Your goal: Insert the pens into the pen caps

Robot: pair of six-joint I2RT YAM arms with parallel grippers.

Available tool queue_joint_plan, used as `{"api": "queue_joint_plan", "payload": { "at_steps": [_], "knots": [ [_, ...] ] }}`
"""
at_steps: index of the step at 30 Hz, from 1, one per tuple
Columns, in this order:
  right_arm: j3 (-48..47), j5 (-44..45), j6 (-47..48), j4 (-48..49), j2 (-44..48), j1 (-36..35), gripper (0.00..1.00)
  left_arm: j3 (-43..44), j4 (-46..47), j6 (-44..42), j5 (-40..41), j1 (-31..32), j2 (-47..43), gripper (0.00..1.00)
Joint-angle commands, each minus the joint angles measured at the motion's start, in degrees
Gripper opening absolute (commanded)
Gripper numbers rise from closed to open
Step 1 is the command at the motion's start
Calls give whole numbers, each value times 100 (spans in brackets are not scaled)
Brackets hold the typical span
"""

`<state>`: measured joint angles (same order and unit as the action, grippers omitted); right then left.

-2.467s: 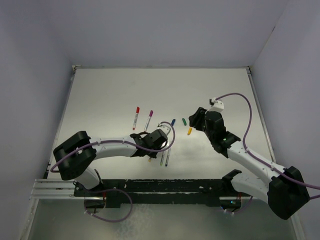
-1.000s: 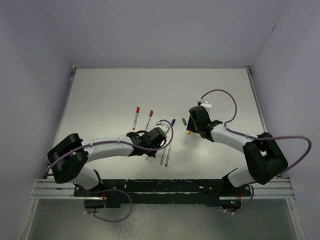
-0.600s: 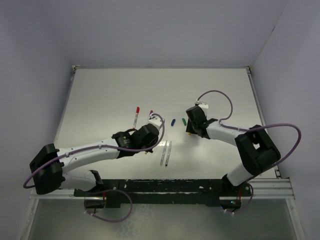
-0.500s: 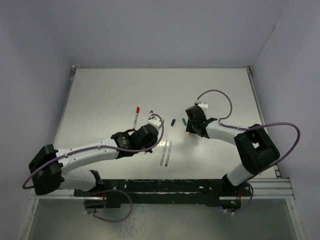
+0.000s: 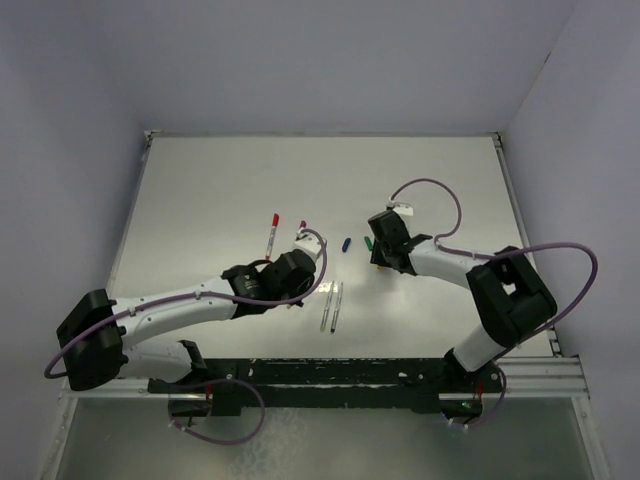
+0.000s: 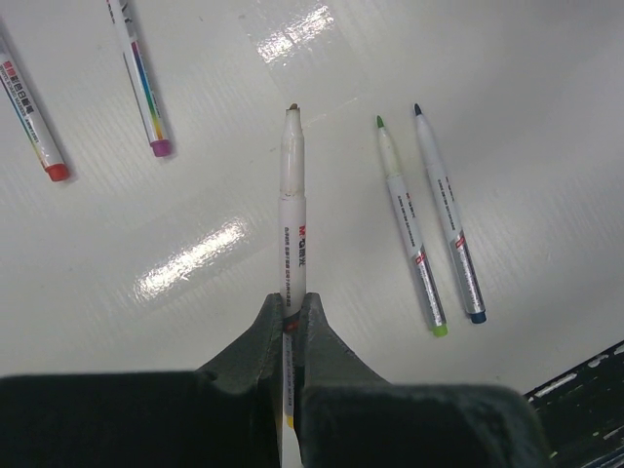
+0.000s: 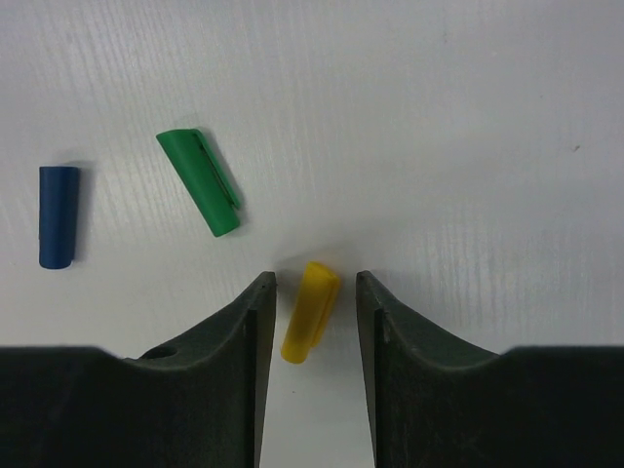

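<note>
My left gripper is shut on a white-barrelled pen that points forward above the table, its tip bare. Two uncapped pens, one green-tipped and one blue-tipped, lie to its right. A purple-capped pen and a red-capped pen lie to its left. My right gripper is open and low over the table, its fingers either side of the yellow cap without touching it. The green cap and blue cap lie just beyond, to the left.
The white table is walled at the back and sides. A black rail runs along the near edge. In the top view the left gripper and right gripper are apart, with the blue cap between them.
The right gripper's fingers have narrowed around the yellow cap. The left arm has risen, carrying its pen.
</note>
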<state>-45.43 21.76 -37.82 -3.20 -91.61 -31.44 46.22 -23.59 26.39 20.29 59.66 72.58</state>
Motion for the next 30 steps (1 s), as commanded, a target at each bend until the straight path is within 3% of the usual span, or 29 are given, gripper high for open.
{"api": "queue_joint_plan", "payload": {
  "at_steps": [1, 18, 21, 22, 24, 30],
  "knots": [
    [50, 12, -175, -468, 86, -161, 40, 8, 201, -63, 133, 19, -140, 0],
    [133, -48, -567, -304, -315, -237, 35, -61, 247, -87, 115, 19, -183, 0],
    [125, -53, -577, -340, -355, -234, 24, -84, 249, -78, 124, 19, -194, 0],
    [137, -54, -577, -358, -357, -238, 12, -86, 257, -73, 130, 18, -203, 0],
    [160, -56, -570, -385, -357, -239, 1, -102, 261, -73, 149, 18, -215, 0],
    [270, -186, -481, -300, -244, -240, 0, -163, 330, -38, 159, 18, -218, 0]
  ]
}}
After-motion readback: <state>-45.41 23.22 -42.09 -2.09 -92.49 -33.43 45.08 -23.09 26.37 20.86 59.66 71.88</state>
